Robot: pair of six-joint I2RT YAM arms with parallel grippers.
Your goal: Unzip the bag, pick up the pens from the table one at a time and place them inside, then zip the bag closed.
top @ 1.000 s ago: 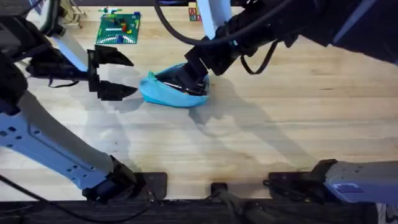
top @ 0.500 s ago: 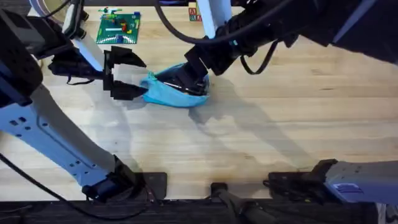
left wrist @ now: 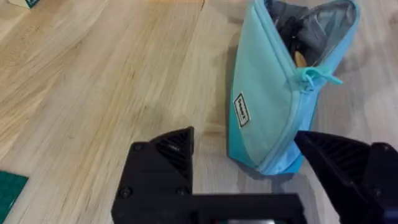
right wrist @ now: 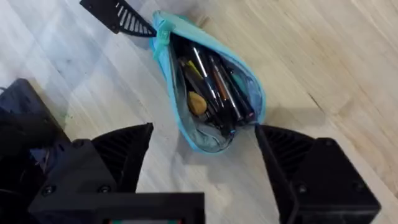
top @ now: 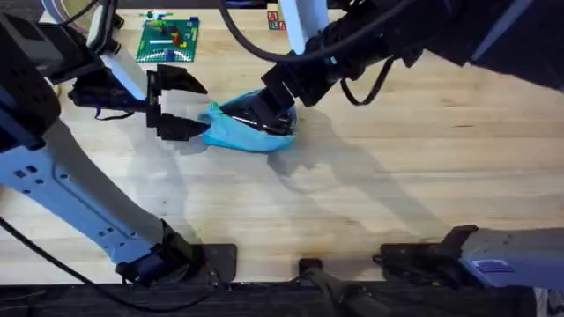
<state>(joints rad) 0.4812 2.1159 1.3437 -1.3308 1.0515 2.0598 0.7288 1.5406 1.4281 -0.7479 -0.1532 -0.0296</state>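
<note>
bag (top: 236,130) lies slightly left of centre on the table (top: 379,194), mouth open with pens (right wrist: 214,87) inside, so zipping is my step. my left end effector (top: 176,106) gapes wide at its left end; my right end effector (right wrist: 202,149) straddles the mouth, wide. next: pinch the zip pull (left wrist: 317,76). brick plate (top: 167,40) sits clear.

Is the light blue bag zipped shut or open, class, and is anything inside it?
Open. The bag's mouth gapes in the right wrist view, with several pens lying inside; its zip pull sits at one end.
</note>
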